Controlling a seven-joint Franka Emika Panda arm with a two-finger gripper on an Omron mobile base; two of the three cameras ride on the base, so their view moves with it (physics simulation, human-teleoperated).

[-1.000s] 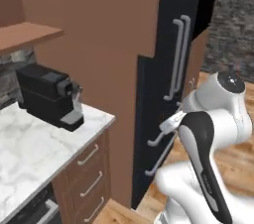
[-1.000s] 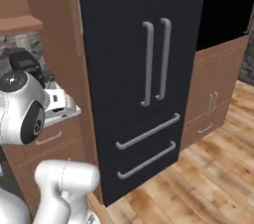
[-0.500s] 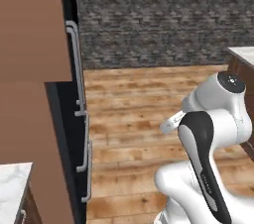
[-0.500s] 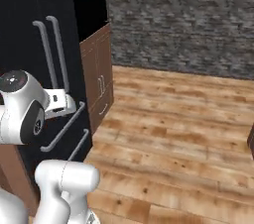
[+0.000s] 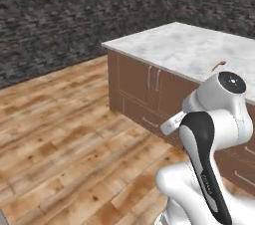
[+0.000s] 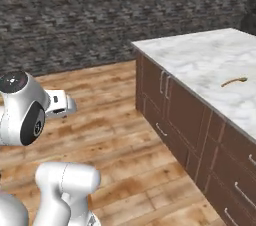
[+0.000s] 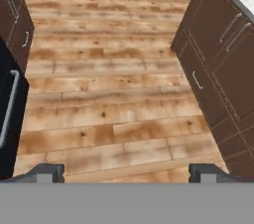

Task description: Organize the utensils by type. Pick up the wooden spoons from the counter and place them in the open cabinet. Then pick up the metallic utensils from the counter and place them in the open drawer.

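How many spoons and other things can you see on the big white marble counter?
Brown wooden spoon on the white marble island counter: 1
Metal utensils that can be made out: 0
Total: 1

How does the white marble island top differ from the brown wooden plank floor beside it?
The white marble island top is pale with faint grey veining; the brown wooden plank floor is warm brown with visible seams and knots. The island top sits raised on dark brown cabinets; the floor lies below them. The island top carries a thin curved brown wooden utensil; no utensil shows on the floor. Both are flat and level.
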